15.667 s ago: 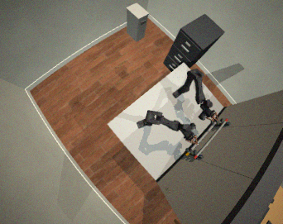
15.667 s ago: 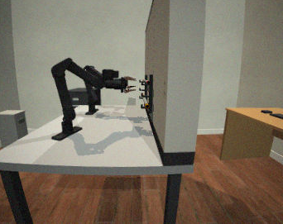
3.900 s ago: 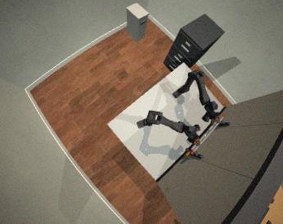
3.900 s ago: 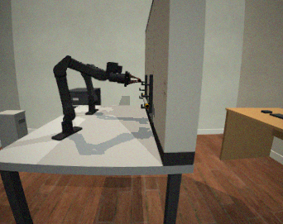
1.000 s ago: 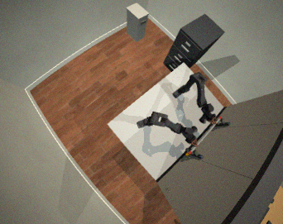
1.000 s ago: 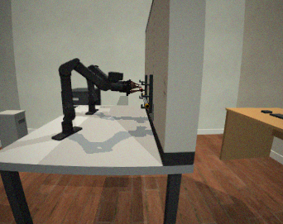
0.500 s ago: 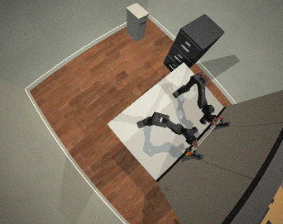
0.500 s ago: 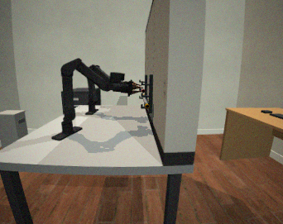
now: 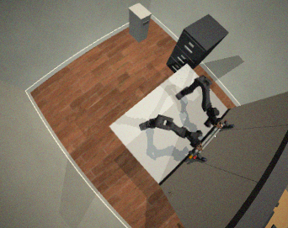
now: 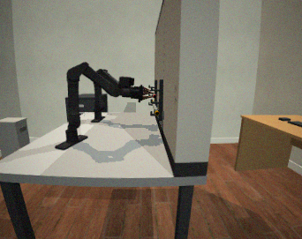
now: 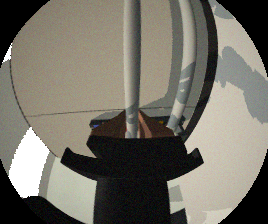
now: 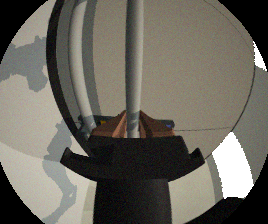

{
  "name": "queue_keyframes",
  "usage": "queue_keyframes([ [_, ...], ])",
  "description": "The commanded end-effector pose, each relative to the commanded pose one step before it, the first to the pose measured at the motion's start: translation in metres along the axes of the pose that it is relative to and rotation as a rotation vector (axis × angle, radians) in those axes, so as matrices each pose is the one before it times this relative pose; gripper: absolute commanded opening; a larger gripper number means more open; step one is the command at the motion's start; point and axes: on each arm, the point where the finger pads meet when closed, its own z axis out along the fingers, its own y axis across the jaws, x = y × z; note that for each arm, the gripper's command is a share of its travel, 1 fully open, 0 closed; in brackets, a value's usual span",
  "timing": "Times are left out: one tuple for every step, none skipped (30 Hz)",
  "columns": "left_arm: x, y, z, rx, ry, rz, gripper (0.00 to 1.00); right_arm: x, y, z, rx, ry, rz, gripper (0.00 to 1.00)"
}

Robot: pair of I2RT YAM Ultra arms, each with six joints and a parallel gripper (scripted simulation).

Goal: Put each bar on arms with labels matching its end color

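Two grippers, one bar. Left gripper (image 9: 219, 124) (image 11: 132, 115) and right gripper (image 9: 198, 146) (image 10: 153, 95) (image 12: 132, 113) both have their jaws clamped on the same metal bar (image 9: 210, 137) (image 11: 132, 55) (image 12: 134, 55), one toward each end of it. The gripped bar is held in front of the wall rack (image 9: 230, 126) (image 10: 162, 100) (image 11: 109, 121) (image 12: 159, 121), at a height between the rack's top and middle arms as seen from the exterior. Red paint shows at its near end in that view.

Second bar (image 9: 190, 156) (image 10: 157, 113) (image 11: 187, 65) (image 12: 76, 55): yellow-painted end visible, located at the rack's lowest arms, below the gripped bar. No gripper is on it. Contact with both of the lowest arms cannot be confirmed from these views.

Labels on the rack: blue label (image 11: 96, 126) (image 12: 168, 126) on the upper part, yellow label (image 11: 161, 122) (image 12: 103, 123) on the lower part, both seen past the jaws. The jaws hide the stretch of upright between them, so the middle label's color cannot be read.

Arms: both reach from the bench (image 9: 136, 129) (image 10: 101, 170) toward the rack, the right arm nearer the exterior camera. Left jaws are largely concealed in the exterior view; the wrist view shows them closed around the bar.
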Motion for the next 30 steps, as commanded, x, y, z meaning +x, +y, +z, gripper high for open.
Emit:
queue_keyframes([
  [0.00382,0.03848,0.00688,-0.09311,0.0073,-0.00457,0.0,0.00149,-0.03604,0.00645,0.08064,0.00248,0.01297,0.0],
  [0.0,0.0003,0.00086,0.0,0.0,0.0,0.0,0.0,-0.00029,0.00086,0.0,0.0,0.0,0.0],
  [0.0,0.0003,0.00086,0.0,0.0,0.0,0.0,0.0,-0.00029,0.00086,0.0,0.0,0.0,0.0],
  [0.0,0.0,0.0,0.0,0.0,0.0,0.0,0.0,0.0,0.0,0.0,0.0,0.0,0.0],
  [0.0,0.0,0.0,0.0,0.0,0.0,0.0,0.0,0.0,0.0,0.0,0.0,0.0,0.0],
  [-0.00002,-0.00303,0.00001,-0.00009,0.00014,0.00014,0.0,0.00007,0.0029,-0.00002,0.00001,0.00049,-0.00008,0.0],
  [0.0,-0.00306,0.0,0.0,0.0,0.0,0.0,0.0,0.0029,0.0,0.0,0.0,0.0,0.0],
  [0.0,-0.00306,0.0,0.0,0.0,0.0,0.0,0.0,0.0029,0.0,0.0,0.0,0.0,0.0],
  [0.0,-0.00306,0.0,0.0,0.0,0.0,0.0,0.0,0.0029,0.0,0.0,0.0,0.0,0.0],
  [0.0,-0.00306,0.0,0.0,0.0,0.0,0.0,0.0,0.0029,0.0,0.0,0.0,0.0,0.0],
  [0.0,-0.00306,0.0,0.0,0.0,0.0,0.0,0.0,0.0029,0.0,0.0,0.0,0.0,0.0],
  [0.0,-0.00306,0.0,0.0,0.0,0.0,0.0,0.0,0.0029,0.0,0.0,0.0,0.0,0.0],
  [0.0,-0.00306,0.0,0.0,0.0,0.0,0.0,0.0,0.0029,0.0,0.0,0.0,0.0,0.0],
  [0.0,-0.00306,0.0,0.0,0.0,0.0,0.0,0.0,0.0029,0.0,0.0,0.0,0.0,0.0],
  [0.0,-0.00306,0.0,0.0,0.0,0.0,0.0,0.0,0.0029,0.0,0.0,0.0,0.0,0.0],
  [0.0,-0.00306,0.0,0.0,0.0,0.0,0.0,0.0,0.0029,0.0,0.0,0.0,0.0,0.0],
  [0.0,-0.00306,0.0,0.0,0.0,0.0,0.0,0.0,0.0029,0.0,0.0,0.0,0.0,0.0],
  [0.0,-0.00306,0.0,0.0,0.0,0.0,0.0,0.0,0.0029,0.0,0.0,0.0,0.0,0.0],
  [0.0,-0.00306,0.0,0.0,0.0,0.0,0.0,0.0,0.0029,0.0,0.0,0.0,0.0,0.0],
  [0.0,-0.00306,0.0,0.0,0.0,0.0,0.0,0.0,0.0029,0.0,0.0,0.0,0.0,0.0],
  [0.0,0.0,0.0,0.0,0.0,0.0,0.0,0.0,0.0,0.0,0.0,0.0,0.0,0.0],
  [0.0,0.0,0.0,0.0,0.0,0.0,0.0,0.0,0.0,0.0,0.0,0.0,0.0,0.0],
  [0.0,-0.00121,0.00003,0.00195,-0.00011,0.001,0.0,0.00003,0.00191,-0.00007,-0.00389,0.00031,-0.00159,0.0],
  [0.0,-0.00048,0.0,0.0,0.0,0.0,0.0,0.0,0.00048,0.0,0.0,0.0,0.0,0.0],
  [0.0,-0.00048,0.0,0.0,0.0,0.0,0.0,0.0,0.00048,0.0,0.0,0.0,0.0,0.0],
  [0.0,-0.00048,0.0,0.0,0.0,0.0,0.0,0.0,0.00048,0.0,0.0,0.0,0.0,0.0],
  [0.0,-0.00048,0.0,0.0,0.0,0.0,0.0,0.0,0.00048,0.0,0.0,0.0,0.0,0.0],
  [0.0,-0.00048,0.0,0.0,0.0,0.0,0.0,0.0,0.00048,0.0,0.0,0.0,0.0,0.0],
  [0.0,-0.00048,0.0,0.0,0.0,0.0,0.0,0.0,0.00048,0.0,0.0,0.0,0.0,0.0],
  [0.0,-0.00048,0.0,0.0,0.0,0.0,0.0,0.0,0.00048,0.0,0.0,0.0,0.0,0.0],
])
